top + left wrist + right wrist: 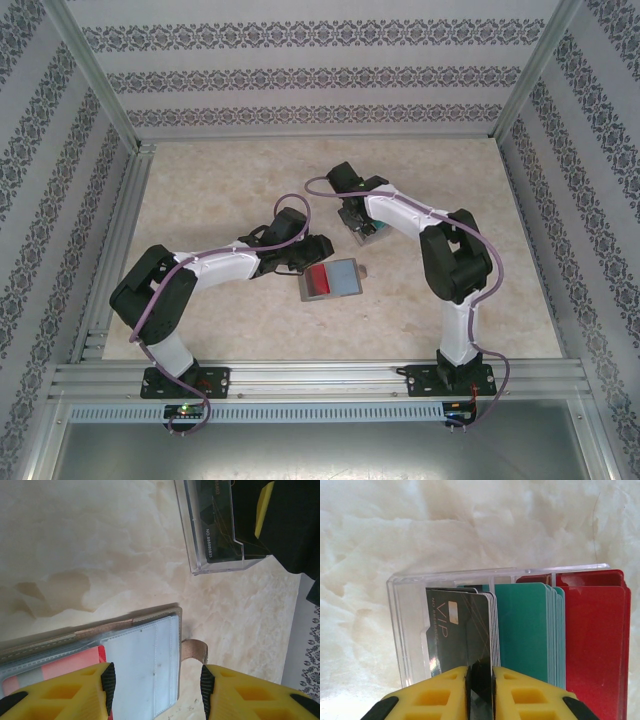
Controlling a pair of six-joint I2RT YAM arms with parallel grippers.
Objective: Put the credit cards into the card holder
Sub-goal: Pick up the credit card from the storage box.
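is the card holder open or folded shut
open: the card holder lies spread flat, clear pockets up, a red card in one

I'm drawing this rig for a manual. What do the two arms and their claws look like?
The left arm and right arm have white shells, black joints and black base plates bolted to an aluminium rail. A purple cable runs along each. The left claw and right claw have chunky yellow fingers with moulded recesses and black pads at the tips.
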